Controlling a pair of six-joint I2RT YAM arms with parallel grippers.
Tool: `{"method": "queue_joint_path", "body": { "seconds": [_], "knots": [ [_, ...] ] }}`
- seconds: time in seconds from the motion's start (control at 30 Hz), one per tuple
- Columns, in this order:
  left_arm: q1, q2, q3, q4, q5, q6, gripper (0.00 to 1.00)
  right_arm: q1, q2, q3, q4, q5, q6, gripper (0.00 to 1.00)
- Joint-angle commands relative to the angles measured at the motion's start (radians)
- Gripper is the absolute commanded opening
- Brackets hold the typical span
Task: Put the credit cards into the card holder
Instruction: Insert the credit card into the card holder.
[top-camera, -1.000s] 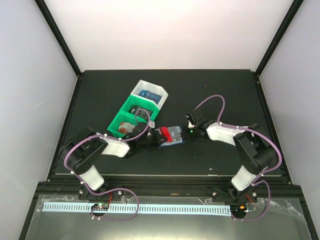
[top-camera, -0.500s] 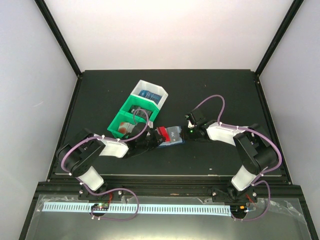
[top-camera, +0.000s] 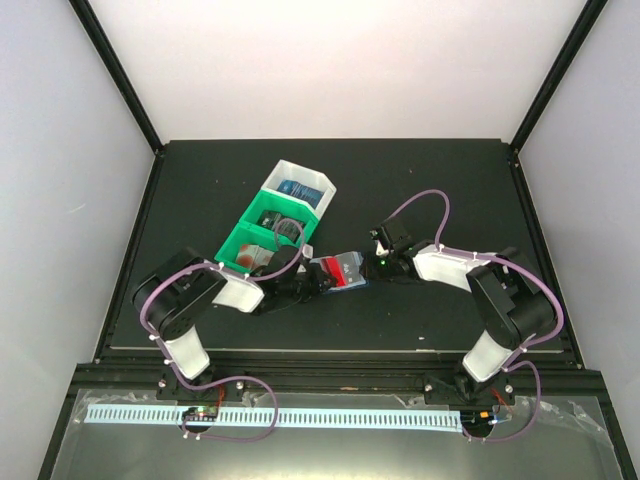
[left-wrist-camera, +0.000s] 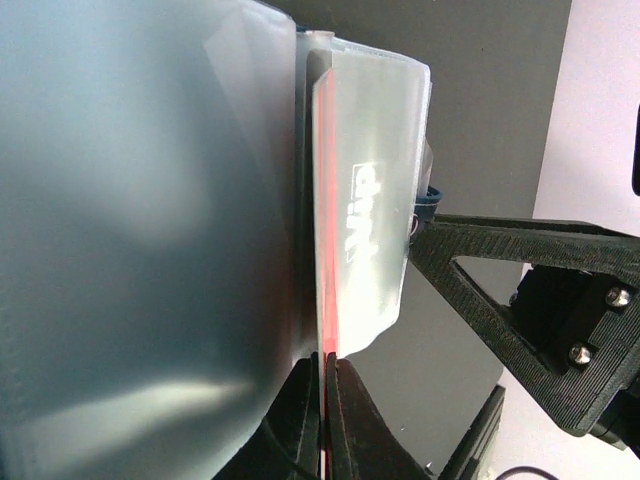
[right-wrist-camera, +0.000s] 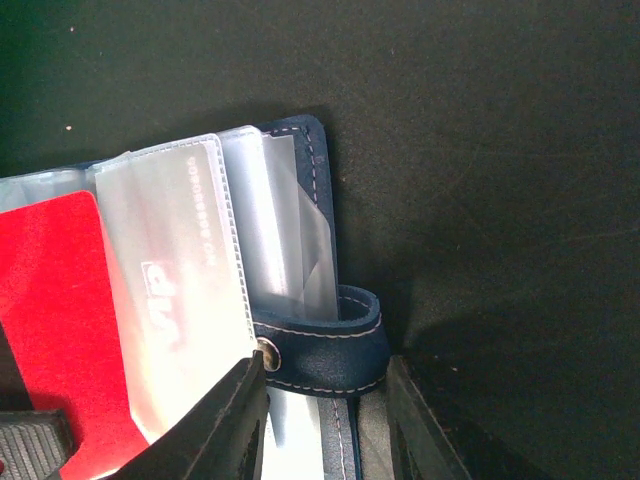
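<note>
The dark blue card holder (top-camera: 347, 268) lies open mid-table with its clear sleeves fanned out. My left gripper (top-camera: 312, 280) is shut on a red credit card (top-camera: 326, 272). In the left wrist view the card (left-wrist-camera: 326, 250) shows edge-on, sliding beside a clear sleeve (left-wrist-camera: 372, 200), pinched at the left gripper (left-wrist-camera: 327, 365). My right gripper (top-camera: 368, 262) stands at the holder's right end. Seen from the right wrist, the right gripper (right-wrist-camera: 325, 400) is open, its fingers either side of the snap tab (right-wrist-camera: 325, 345); the red card (right-wrist-camera: 55, 300) lies left of it.
A green-and-white three-compartment bin (top-camera: 240, 240) stands behind the left gripper and holds more cards: a blue one (top-camera: 297, 189), a dark one (top-camera: 285, 228) and a red one (top-camera: 247, 258). Black frame posts rise at the table's back corners.
The left arm has pushed right, carrying the red card further into the holder, so less red shows. The right gripper's jaws have widened slightly around the snap tab.
</note>
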Motion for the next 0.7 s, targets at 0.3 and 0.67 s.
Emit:
{"method": "queue_joint_path", "body": {
  "seconds": [0.3,0.67],
  "knots": [
    [-0.007,0.085,0.06,0.04,0.05,-0.009,0.02,0.012,0.045,-0.029,-0.077,-0.018,-0.01,0.35],
    [-0.007,0.108,0.094,-0.024,0.042,0.032,0.11,0.013,0.042,-0.031,-0.068,-0.021,-0.012,0.35]
  ]
}}
